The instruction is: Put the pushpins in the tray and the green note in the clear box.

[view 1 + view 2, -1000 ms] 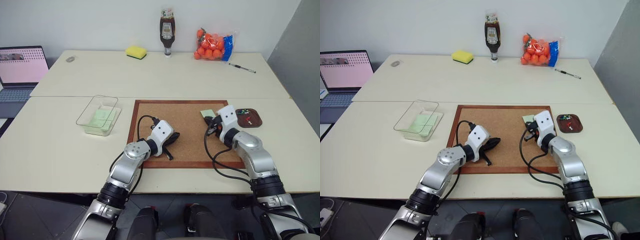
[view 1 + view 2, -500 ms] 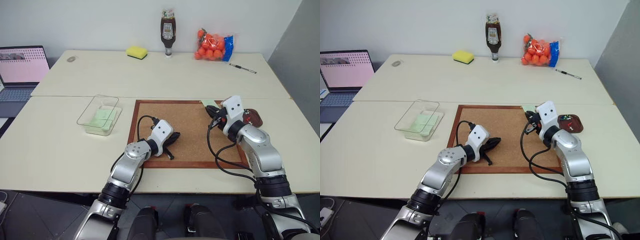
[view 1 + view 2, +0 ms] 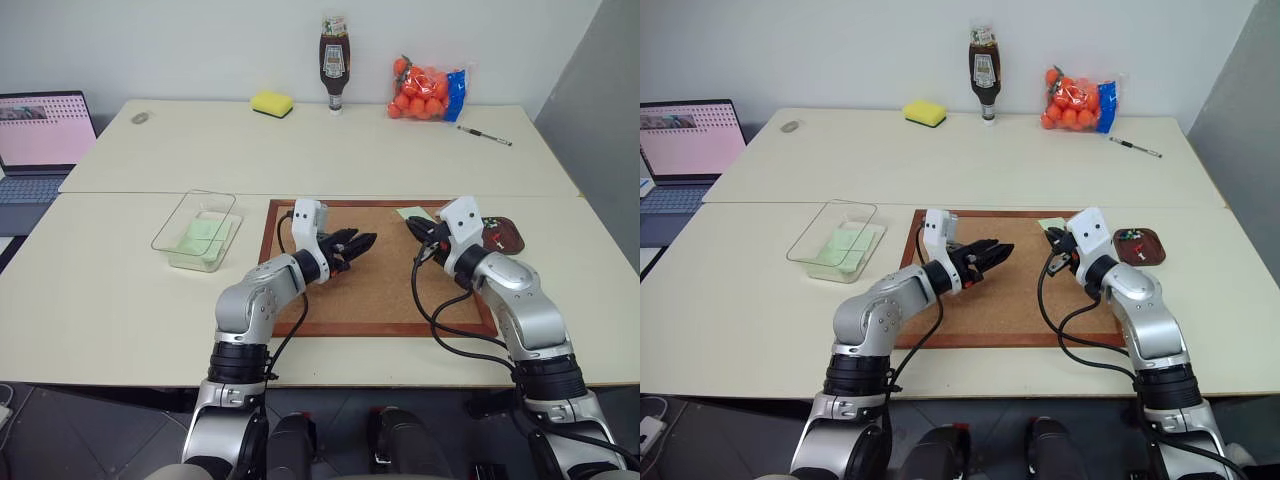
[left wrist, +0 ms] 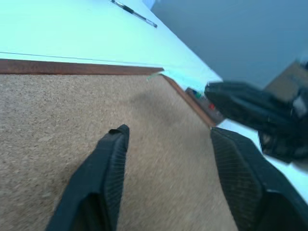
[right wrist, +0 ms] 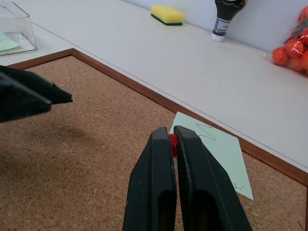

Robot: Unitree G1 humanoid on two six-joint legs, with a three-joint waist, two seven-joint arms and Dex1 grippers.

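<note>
The job is partly done. One green paper is already lying inside the clear box (image 3: 195, 232), which is sitting on the pale surface (image 3: 100, 290) to the left of the cork board (image 3: 375, 290). A few pins are already lying in the tray (image 3: 1139, 246), which is sitting just beside the board's right edge; red and green bits are showing in it.

The right pincer (image 5: 172, 144) is squeezing a pushpin (image 5: 173, 140) between its two black fingers. Only the tiny red head is peeking out, much smaller than a finger. The pincer is hanging over the far right corner of the board, right by the green note (image 5: 214, 151). It looks like this pin is next going to the tray nearby, but that has not happened yet.

The green note is a small pale green slip with faint scribbles on it. It is lifted off the board's far right corner, hanging from the pin in the right pincer. The red pin is still at its corner, so it is not loose yet. It is thin and flat, so taking hold of it may be tricky.

The left pincer (image 3: 352, 243) is standing wide open and holding nothing. It is hanging over the middle of the board, pointing toward the right pincer and the note.

Left to do: drop the pin in the tray and carry this note to the clear box.
</note>
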